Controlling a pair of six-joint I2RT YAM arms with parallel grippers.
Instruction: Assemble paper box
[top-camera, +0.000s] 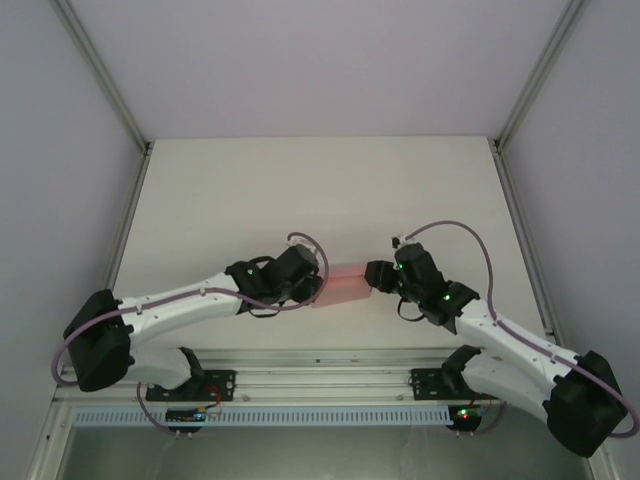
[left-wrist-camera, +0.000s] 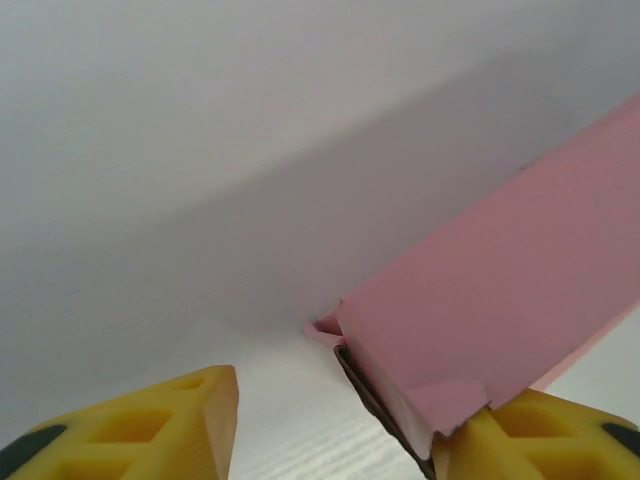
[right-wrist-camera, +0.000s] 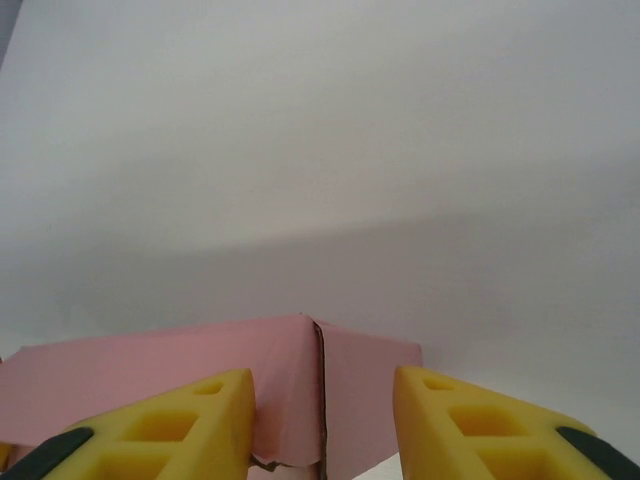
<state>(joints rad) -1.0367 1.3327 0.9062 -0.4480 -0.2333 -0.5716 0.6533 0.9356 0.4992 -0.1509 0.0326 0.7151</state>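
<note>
From where I stand, both arms have reached in to the same spot near the front of the desk (top-camera: 300, 190), and the box (top-camera: 345, 284) sits between them, low on the surface.

The left end effector (top-camera: 312, 285) is at the box's left end and the right end effector (top-camera: 375, 275) is at its right end.

In the left wrist view the fingers are spread wide. The box (left-wrist-camera: 520, 280) runs off as a long pink wall on the right, lying against the right-hand finger (left-wrist-camera: 540, 440) with nothing pinched. A small tab (left-wrist-camera: 455, 395) and a dark cut edge show at that near end.

The right end effector (right-wrist-camera: 322, 385) is spread too. A corner seam of the box (right-wrist-camera: 150, 370) stands upright in the gap between the fingers. I cannot tell whether either finger touches the card.

The card looks already folded into a rectangular body, so I'd say they are at the squaring and closing stage, with the ends left to finish.

Next, I reckon one arm has to steady the body, perhaps by closing gently on a wall. The other then has to push the loose tab home. Thin card buckles easily, so the push wants to be light and in line with the fold.
</note>
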